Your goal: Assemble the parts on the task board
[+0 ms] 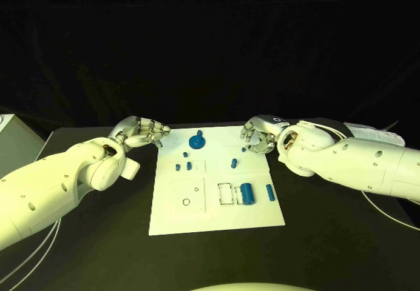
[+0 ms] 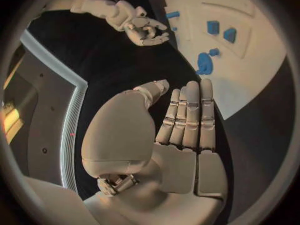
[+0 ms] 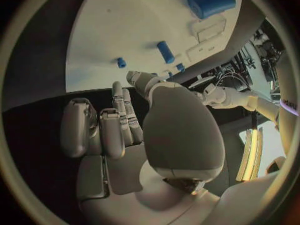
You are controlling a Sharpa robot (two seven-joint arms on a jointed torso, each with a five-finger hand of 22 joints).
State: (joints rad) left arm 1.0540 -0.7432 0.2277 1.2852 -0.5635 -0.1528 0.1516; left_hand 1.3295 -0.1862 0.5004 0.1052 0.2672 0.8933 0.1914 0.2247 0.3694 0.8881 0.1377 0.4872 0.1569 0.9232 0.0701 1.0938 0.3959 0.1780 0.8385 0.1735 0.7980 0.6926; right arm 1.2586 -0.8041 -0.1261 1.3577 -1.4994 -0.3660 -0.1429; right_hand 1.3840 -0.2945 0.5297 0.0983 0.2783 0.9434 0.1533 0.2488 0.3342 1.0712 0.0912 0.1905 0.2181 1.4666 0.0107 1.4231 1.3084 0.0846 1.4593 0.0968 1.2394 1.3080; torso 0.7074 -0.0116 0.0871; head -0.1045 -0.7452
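**Both robot hands held empty at the far corners of the task board**

Head view: The white task board (image 1: 219,209) is seen lying in the middle of the black counter (image 1: 332,242). The left robot hand (image 1: 142,131) is held just off the board's 11 o'clock corner, fingers curled loosely inward and apart, with nothing gripped. The right robot hand (image 1: 260,134) is held over the board's 1 o'clock corner, fingers likewise curled and apart, nothing held. On the board, a round blue part with a knob (image 1: 198,142) lies near 12 o'clock. Two small blue pegs (image 1: 184,166) stand just left of centre, and a further small blue peg (image 1: 235,162) stands right of centre. A large blue cylinder (image 1: 247,193) lies towards 4 o'clock, with a thin blue pin (image 1: 269,192) just beside it on the right.

Left wrist view: The left robot hand (image 2: 181,130) is shown with its fingers extended side by side and the thumb apart; nothing is held. The board (image 2: 262,60) is seen beyond the fingertips, carrying the round blue part (image 2: 204,64) and two square blue pieces (image 2: 221,31). The right robot hand (image 2: 145,30) is visible across the counter, empty.

Right wrist view: The right robot hand (image 3: 150,130) is shown empty, fingers partly bent. The large blue cylinder (image 3: 211,2) and a smaller blue peg (image 3: 165,51) are seen on the board (image 3: 112,45).
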